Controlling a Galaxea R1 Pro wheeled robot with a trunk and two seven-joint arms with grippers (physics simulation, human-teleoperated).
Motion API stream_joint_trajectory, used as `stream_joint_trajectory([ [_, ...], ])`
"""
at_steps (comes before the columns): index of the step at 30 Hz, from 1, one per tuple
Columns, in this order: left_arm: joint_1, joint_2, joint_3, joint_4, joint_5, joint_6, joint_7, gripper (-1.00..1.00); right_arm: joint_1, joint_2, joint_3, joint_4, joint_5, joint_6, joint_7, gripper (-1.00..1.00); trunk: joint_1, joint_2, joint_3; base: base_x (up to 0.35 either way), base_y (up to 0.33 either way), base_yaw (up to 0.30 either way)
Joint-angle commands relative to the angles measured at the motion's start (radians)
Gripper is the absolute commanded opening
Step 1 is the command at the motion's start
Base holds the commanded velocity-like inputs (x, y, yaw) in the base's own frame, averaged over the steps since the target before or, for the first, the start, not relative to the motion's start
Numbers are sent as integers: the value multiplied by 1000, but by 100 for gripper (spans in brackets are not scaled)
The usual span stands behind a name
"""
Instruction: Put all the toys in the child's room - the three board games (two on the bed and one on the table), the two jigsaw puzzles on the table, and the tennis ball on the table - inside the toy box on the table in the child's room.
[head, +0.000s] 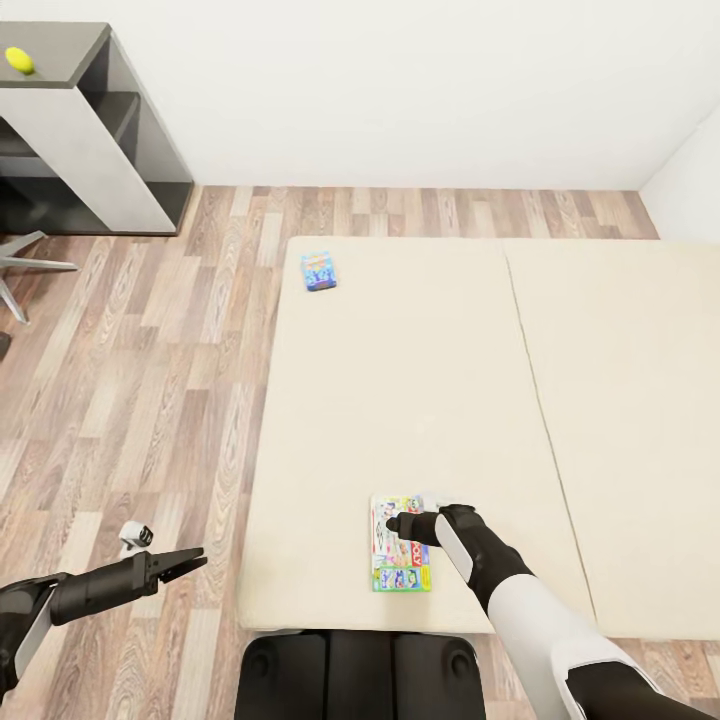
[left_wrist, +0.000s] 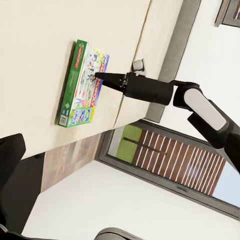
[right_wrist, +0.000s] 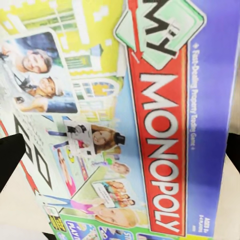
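The green-edged Monopoly board game lies flat near the front edge of the bed. My right gripper hovers low over this box, open, with a dark finger at either side of the lid. From the left wrist view the same box and the right gripper show side-on. A smaller blue board game rests at the bed's far left corner. The tennis ball sits on the dark cabinet top at the far left. My left gripper hangs over the floor, holding nothing, apparently open.
Wood-plank floor runs along the bed's left side. The dark grey cabinet with a white panel stands against the far wall. Chair legs poke in at the left edge. My black base is against the bed's front edge.
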Motion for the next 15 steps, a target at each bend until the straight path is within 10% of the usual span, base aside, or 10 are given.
stream_joint_trajectory([
  [1,0,0,0,0,0,11,-4,100,0,0,2,-1,-2,5,0,100,1,-1,-1,0,29,0],
  [15,0,1,0,0,0,11,-4,100,0,17,2,-1,2,4,-7,100,1,-1,-1,0,25,0],
])
